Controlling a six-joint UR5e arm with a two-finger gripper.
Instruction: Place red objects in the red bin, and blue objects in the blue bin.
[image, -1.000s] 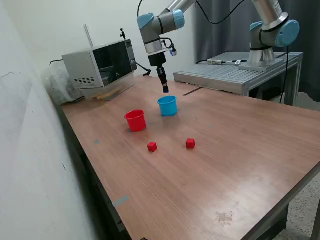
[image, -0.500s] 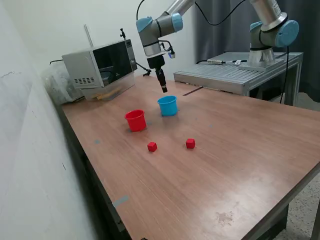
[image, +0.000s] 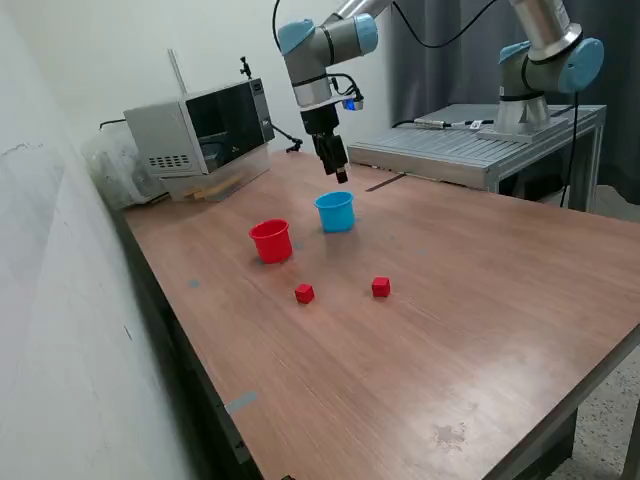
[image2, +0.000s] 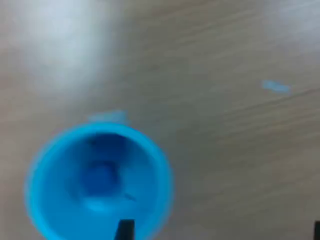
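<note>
The light blue cup (image: 335, 212) stands upright on the wooden table. In the wrist view the blue cup (image2: 97, 182) is seen from above, with a blurred darker blue shape at its bottom. I cannot tell whether that shape is the blue cubes. No blue cube lies on the table. My gripper (image: 341, 175) hangs a little above the cup's far rim, and in the wrist view it (image2: 221, 231) is open and empty. The red cup (image: 271, 241) stands to the exterior view's left of the blue cup. Two red cubes (image: 304, 293) (image: 381, 287) lie nearer the camera.
A microwave-like appliance (image: 200, 130) stands at the table's back left. A metal platform (image: 470, 150) carrying a second arm's base (image: 540, 75) stands at the back right. The table's left edge runs along a white wall.
My gripper has shifted slightly toward the exterior view's right above the blue cup. The cups and red cubes have not moved.
</note>
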